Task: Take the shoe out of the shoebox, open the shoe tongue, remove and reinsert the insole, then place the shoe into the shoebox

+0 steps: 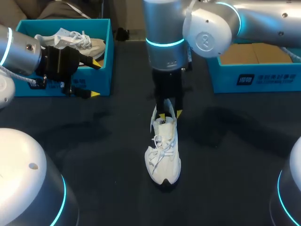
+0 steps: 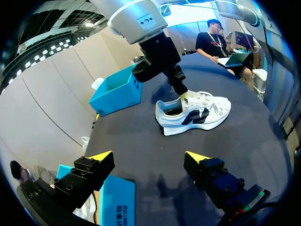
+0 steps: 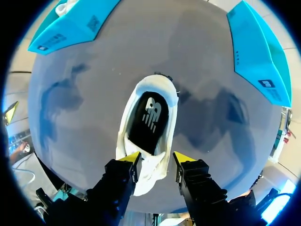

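A white shoe (image 1: 163,153) lies in the middle of the black table, toe toward the front edge. My right gripper (image 1: 170,114) comes down from above onto its opening. In the right wrist view its fingers (image 3: 133,160) stand part open either side of the white tongue (image 3: 151,172), and the black insole (image 3: 148,120) shows in the opening beyond. The left wrist view shows the shoe (image 2: 195,112) side-on, with a right finger dipping into it. My left gripper (image 1: 94,79) hangs open and empty at the front wall of the left shoebox (image 1: 101,56), its tips wide apart (image 2: 149,157).
The left blue shoebox holds a second white shoe (image 1: 75,40). Another blue box (image 1: 256,75) with a brown cardboard inside stands at the back right. Bare black tabletop (image 1: 94,141) surrounds the shoe.
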Robot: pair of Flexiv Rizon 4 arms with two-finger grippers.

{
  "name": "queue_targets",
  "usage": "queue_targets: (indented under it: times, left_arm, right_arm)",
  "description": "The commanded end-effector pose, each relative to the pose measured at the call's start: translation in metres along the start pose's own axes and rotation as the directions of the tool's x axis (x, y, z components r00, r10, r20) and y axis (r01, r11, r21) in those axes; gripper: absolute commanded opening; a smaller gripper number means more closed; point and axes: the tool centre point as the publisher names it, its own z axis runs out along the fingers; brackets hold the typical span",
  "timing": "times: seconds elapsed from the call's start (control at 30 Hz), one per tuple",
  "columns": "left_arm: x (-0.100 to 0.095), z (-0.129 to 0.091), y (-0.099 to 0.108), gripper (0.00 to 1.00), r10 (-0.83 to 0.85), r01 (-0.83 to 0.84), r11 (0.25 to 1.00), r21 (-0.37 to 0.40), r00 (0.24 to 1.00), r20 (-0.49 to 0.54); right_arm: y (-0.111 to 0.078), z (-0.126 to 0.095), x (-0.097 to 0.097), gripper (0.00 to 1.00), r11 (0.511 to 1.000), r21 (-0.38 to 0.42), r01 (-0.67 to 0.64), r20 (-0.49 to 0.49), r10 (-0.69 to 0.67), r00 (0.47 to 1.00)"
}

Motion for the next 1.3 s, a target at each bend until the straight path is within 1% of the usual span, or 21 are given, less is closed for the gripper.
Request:
queue_targets:
  times: [0.03, 0.1, 0.17, 0.2, 0.27, 0.3, 0.37, 0.43, 0.47, 0.5, 0.53, 0.57, 0.6, 0.63, 0.67, 0.7, 0.73, 1.17, 1.23, 1.27, 1.3]
  left_arm:
    - [0.0, 0.0, 0.0, 1.0, 0.0, 0.0, 1.0, -0.002, 1.0, -0.001]
    - [0.0, 0.0, 0.0, 1.0, 0.0, 0.0, 1.0, -0.002, 1.0, -0.001]
    - [0.0, 0.0, 0.0, 1.0, 0.0, 0.0, 1.0, -0.002, 1.0, -0.001]
    - [0.0, 0.0, 0.0, 1.0, 0.0, 0.0, 1.0, -0.002, 1.0, -0.001]
    - [0.0, 0.0, 0.0, 1.0, 0.0, 0.0, 1.0, -0.002, 1.0, -0.001]
    - [0.0, 0.0, 0.0, 1.0, 0.0, 0.0, 1.0, -0.002, 1.0, -0.001]
    - [0.0, 0.0, 0.0, 1.0, 0.0, 0.0, 1.0, -0.002, 1.0, -0.001]
    - [0.0, 0.0, 0.0, 1.0, 0.0, 0.0, 1.0, -0.002, 1.0, -0.001]
    - [0.0, 0.0, 0.0, 1.0, 0.0, 0.0, 1.0, -0.002, 1.0, -0.001]
    - [0.0, 0.0, 0.0, 1.0, 0.0, 0.0, 1.0, -0.002, 1.0, -0.001]
    - [0.0, 0.0, 0.0, 1.0, 0.0, 0.0, 1.0, -0.002, 1.0, -0.001]
    - [0.0, 0.0, 0.0, 1.0, 0.0, 0.0, 1.0, -0.002, 1.0, -0.001]
    - [0.0, 0.0, 0.0, 1.0, 0.0, 0.0, 1.0, -0.002, 1.0, -0.001]
    - [0.0, 0.0, 0.0, 1.0, 0.0, 0.0, 1.0, -0.002, 1.0, -0.001]
    - [0.0, 0.0, 0.0, 1.0, 0.0, 0.0, 1.0, -0.002, 1.0, -0.001]
    - [0.0, 0.0, 0.0, 1.0, 0.0, 0.0, 1.0, -0.002, 1.0, -0.001]
    - [0.0, 0.0, 0.0, 1.0, 0.0, 0.0, 1.0, -0.002, 1.0, -0.001]
    - [0.0, 0.0, 0.0, 1.0, 0.0, 0.0, 1.0, -0.002, 1.0, -0.001]
    - [0.0, 0.0, 0.0, 1.0, 0.0, 0.0, 1.0, -0.002, 1.0, -0.001]
    - [0.0, 0.0, 0.0, 1.0, 0.0, 0.0, 1.0, -0.002, 1.0, -0.001]
    - [0.0, 0.0, 0.0, 1.0, 0.0, 0.0, 1.0, -0.002, 1.0, -0.001]
  right_arm:
    - [-0.001, 0.009, -0.005, 0.42, 1.0, 0.0, 0.0, -0.01, 0.0, 1.0]
    - [-0.001, 0.007, -0.009, 0.42, 1.0, -0.004, 0.004, -0.004, -0.004, 1.0]
    - [-0.001, -0.001, -0.011, 0.43, 1.0, -0.023, 0.019, 0.011, -0.019, 1.0]
    - [-0.002, -0.007, -0.012, 0.44, 0.999, -0.02, 0.04, 0.043, -0.039, 0.998]
    - [-0.002, -0.013, -0.012, 0.45, 0.996, -0.029, 0.082, 0.067, -0.08, 0.995]
    - [-0.002, -0.019, -0.013, 0.45, 0.99, -0.074, 0.117, 0.059, -0.113, 0.992]
    - [-0.001, -0.025, -0.014, 0.44, 0.976, -0.109, 0.186, 0.062, -0.18, 0.982]
    - [-0.001, -0.032, -0.015, 0.45, 0.95, -0.168, 0.264, 0.074, -0.255, 0.964]
    - [0.0, -0.038, -0.015, 0.48, 0.923, -0.18, 0.341, 0.099, -0.328, 0.939]
    - [0.0, -0.041, -0.014, 0.59, 0.904, -0.176, 0.389, 0.146, -0.367, 0.919]
    - [0.001, -0.046, -0.013, 0.73, 0.879, -0.168, 0.446, 0.181, -0.418, 0.89]
    - [0.002, -0.048, -0.012, 0.79, 0.86, -0.164, 0.483, 0.189, -0.453, 0.871]
    - [0.003, -0.053, -0.009, 0.91, 0.821, -0.171, 0.544, 0.223, -0.506, 0.833]
    - [0.003, -0.056, -0.008, 1.0, 0.794, -0.189, 0.577, 0.216, -0.54, 0.814]
    - [0.004, -0.061, -0.006, 1.0, 0.74, -0.189, 0.645, 0.237, -0.603, 0.762]
    - [0.004, -0.063, -0.006, 1.0, 0.723, -0.178, 0.668, 0.249, -0.624, 0.741]
    - [0.005, -0.067, -0.004, 1.0, 0.682, -0.161, 0.713, 0.255, -0.67, 0.697]
    - [0.005, -0.067, -0.004, 1.0, 0.682, -0.161, 0.713, 0.255, -0.67, 0.697]
    - [0.011, -0.063, 0.002, 1.0, 0.643, -0.121, 0.756, 0.255, -0.716, 0.65]
    - [0.016, -0.064, 0.005, 1.0, 0.592, -0.144, 0.793, 0.268, -0.748, 0.607]
    - [0.019, -0.064, 0.005, 1.0, 0.583, -0.114, 0.804, 0.27, -0.761, 0.59]
